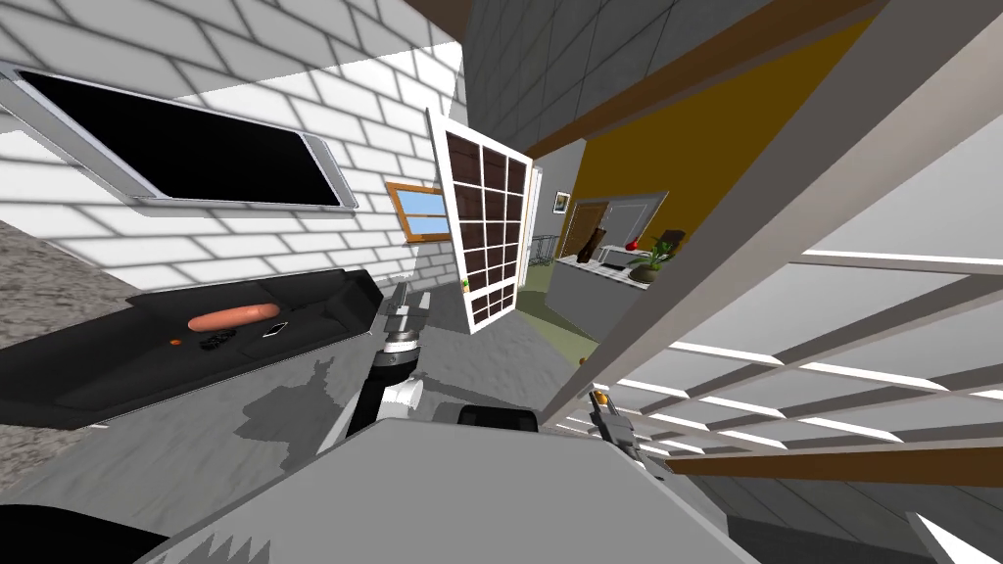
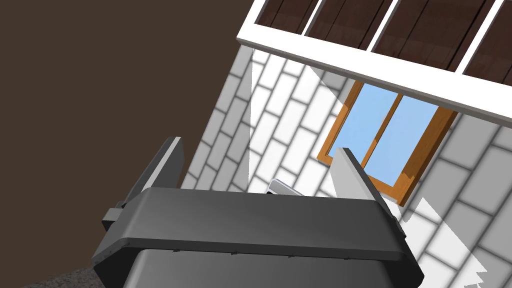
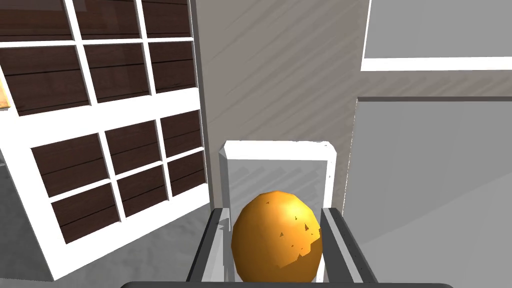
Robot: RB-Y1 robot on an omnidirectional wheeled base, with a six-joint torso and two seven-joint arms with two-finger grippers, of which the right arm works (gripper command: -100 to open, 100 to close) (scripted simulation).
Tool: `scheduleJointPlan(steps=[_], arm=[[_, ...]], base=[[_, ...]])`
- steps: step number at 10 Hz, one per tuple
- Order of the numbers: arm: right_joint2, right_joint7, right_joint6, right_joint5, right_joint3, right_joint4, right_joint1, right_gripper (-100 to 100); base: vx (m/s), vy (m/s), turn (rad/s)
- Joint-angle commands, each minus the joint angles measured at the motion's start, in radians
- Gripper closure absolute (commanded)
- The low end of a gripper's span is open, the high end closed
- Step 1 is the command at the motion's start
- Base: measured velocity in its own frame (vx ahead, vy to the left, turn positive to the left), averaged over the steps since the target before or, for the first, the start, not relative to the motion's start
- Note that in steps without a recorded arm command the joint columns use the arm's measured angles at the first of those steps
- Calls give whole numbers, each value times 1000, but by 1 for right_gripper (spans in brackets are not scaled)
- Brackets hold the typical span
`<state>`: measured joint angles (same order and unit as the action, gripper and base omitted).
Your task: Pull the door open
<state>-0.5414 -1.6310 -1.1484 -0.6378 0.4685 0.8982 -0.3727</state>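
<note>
so the right hand [image 3: 276, 212] is pinching a round orange-gold knob [image 3: 276, 242], one blade finger pressed to each side of it. The knob sits on a white plate [image 3: 278, 160], and that plate is on the grey-brown upright of the door [image 3: 275, 75]. In the head view that door [image 1: 759, 211] is right up close on my right side, running slanted across the picture, with big grey panes and pale bars. The right hand [image 1: 612, 426] shows small at its near edge, low down.

There's also a second door leaf [image 1: 485, 230] further off in the middle, white frame with dark brown panes. It's standing open, with a doorway and a yellow wall [image 1: 666, 147] past it. The right wrist view has that leaf [image 3: 100, 140] just beside the grey upright.

The left hand [image 2: 257, 150] has its fingers spread wide with nothing between them, and it's hanging in free air. It's pointing toward a white brick wall [image 2: 280, 110] with a small wood-framed window [image 2: 385, 135]. In the head view the left hand [image 1: 402, 311] is out ahead of me, next to the end of a black sofa [image 1: 118, 372] with a long orange cushion [image 1: 233, 316] on it
</note>
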Motion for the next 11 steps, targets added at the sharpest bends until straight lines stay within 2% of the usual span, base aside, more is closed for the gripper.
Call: scheduleJointPlan(steps=[1,8,9,10,11], arm=[[-4,-12,-14,6,10,-12,2,100],[-29,-61,-67,29,46,-64,15,100],[-27,-55,-60,26,42,-59,15,100],[-26,-60,-94,40,58,-80,6,100],[-25,-62,-110,47,65,-89,2,100]], base=[[-223,-28,123],[-201,-32,112],[-97,-8,19],[-32,-3,-32],[-27,-5,-37]])
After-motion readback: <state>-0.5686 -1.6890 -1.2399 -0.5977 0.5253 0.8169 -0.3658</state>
